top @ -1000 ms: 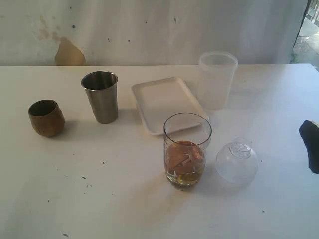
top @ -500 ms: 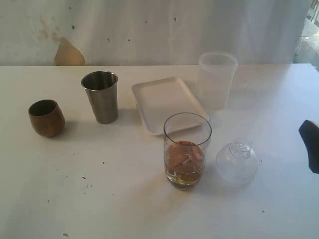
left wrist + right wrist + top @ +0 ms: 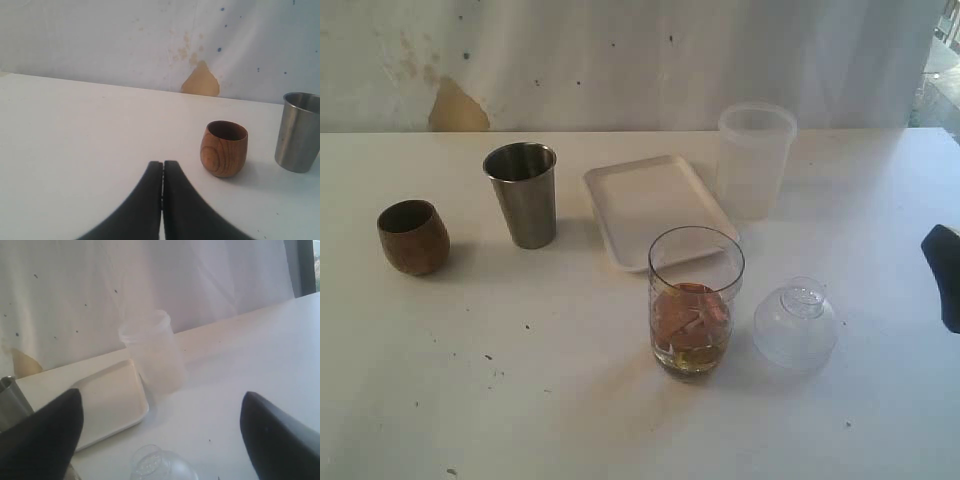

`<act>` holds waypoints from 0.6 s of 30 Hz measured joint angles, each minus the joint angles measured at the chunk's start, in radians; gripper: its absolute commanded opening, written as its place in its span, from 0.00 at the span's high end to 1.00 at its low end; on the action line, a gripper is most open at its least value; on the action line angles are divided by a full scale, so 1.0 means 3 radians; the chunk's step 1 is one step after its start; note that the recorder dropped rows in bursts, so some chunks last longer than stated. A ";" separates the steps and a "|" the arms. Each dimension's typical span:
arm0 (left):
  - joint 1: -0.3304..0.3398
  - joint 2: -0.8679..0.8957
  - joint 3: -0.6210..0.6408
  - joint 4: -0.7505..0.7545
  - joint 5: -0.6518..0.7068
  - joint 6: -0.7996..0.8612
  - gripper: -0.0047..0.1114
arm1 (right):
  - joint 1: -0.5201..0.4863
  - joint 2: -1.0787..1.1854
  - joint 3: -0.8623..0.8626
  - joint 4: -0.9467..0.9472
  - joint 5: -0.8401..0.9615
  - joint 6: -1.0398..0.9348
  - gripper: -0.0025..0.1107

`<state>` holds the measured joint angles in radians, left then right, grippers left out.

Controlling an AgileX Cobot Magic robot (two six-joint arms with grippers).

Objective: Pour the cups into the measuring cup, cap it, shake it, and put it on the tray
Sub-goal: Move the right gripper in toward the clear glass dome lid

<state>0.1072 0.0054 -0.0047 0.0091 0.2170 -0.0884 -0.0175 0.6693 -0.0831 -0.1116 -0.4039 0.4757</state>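
My right gripper [image 3: 161, 396] stood spread wide, my left gripper [image 3: 162, 163] pressed together, empty. The clear graduated plastic measuring cup [image 3: 696, 300] sat uncapped beside the clear domed lid [image 3: 795, 325]; a careless reach could topple it.

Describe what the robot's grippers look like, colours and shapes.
The left gripper has smooth black fingers that curve and taper to narrow tips. The right gripper has black fingers too, broader, with rounded tips. No cables or markings show.
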 measured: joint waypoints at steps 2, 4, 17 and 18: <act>0.0000 0.0000 0.0000 0.0000 0.0000 0.0000 0.95 | 0.0000 0.0000 -0.0023 -0.0176 0.0000 0.0160 0.28; 0.0000 0.0000 0.0000 0.0000 0.0000 0.0000 0.95 | 0.0000 0.0000 -0.0062 -0.0488 0.0007 0.0404 0.28; 0.0000 0.0000 0.0000 0.0000 0.0000 0.0000 0.95 | 0.0000 0.0781 -0.0879 -0.2277 0.0538 0.2021 0.29; 0.0000 0.0000 0.0000 0.0000 0.0000 0.0000 0.95 | 0.0000 0.0898 -0.1011 -0.2335 0.0527 0.2051 0.29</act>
<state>0.1072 0.0054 -0.0047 0.0091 0.2170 -0.0884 -0.0175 0.9389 -0.3863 -0.8122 -0.2457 1.0910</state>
